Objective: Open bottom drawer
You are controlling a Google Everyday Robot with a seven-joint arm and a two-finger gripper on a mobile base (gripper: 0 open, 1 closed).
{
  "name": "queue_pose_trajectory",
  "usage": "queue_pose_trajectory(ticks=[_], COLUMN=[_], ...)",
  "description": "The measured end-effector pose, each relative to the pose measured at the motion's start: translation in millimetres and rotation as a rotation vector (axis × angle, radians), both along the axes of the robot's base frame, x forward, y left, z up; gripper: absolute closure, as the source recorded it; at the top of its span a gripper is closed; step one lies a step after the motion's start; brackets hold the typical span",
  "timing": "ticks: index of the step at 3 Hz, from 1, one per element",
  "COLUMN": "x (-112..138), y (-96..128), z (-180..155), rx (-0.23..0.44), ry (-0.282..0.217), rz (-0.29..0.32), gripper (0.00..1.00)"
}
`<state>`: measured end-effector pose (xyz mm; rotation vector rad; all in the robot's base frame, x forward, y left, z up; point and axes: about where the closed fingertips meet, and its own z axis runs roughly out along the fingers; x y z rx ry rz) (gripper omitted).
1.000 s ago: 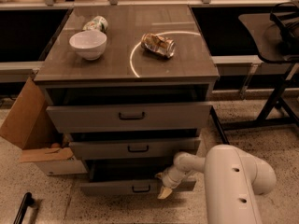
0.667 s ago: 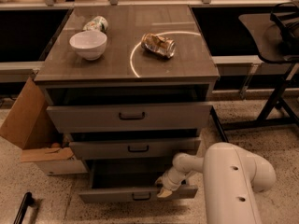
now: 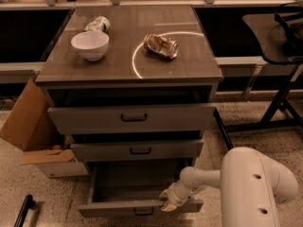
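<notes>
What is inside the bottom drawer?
The bottom drawer shows only bare floor; its back hides under the middle drawer. The gripper sits at its front edge.

pale two-finger gripper [image 3: 166, 200] sits at the front rim of the slim grey-brown bottom drawer [image 3: 111, 208], hiding part of that rim. white rounded arm housing [image 3: 251, 188] cut off by bottom edge. black rod [image 3: 23, 211] lower left also cut off.

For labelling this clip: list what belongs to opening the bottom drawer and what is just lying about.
Job: bottom drawer, pulled out; claw, at the top edge of its front panel, right of centre.
Lying about: white bowl, crushed can and tipped-over container, all on the cabinet top; cardboard box, on the floor at left.
</notes>
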<state>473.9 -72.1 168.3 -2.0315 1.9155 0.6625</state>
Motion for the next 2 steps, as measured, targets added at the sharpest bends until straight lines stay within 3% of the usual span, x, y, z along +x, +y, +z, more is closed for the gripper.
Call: queue_pose_trajectory(ticks=[2], x=[-3.2], y=[2.6], z=[-2.5], rx=[0.001], ry=[0.007], rz=[0.006], gripper=[0.56])
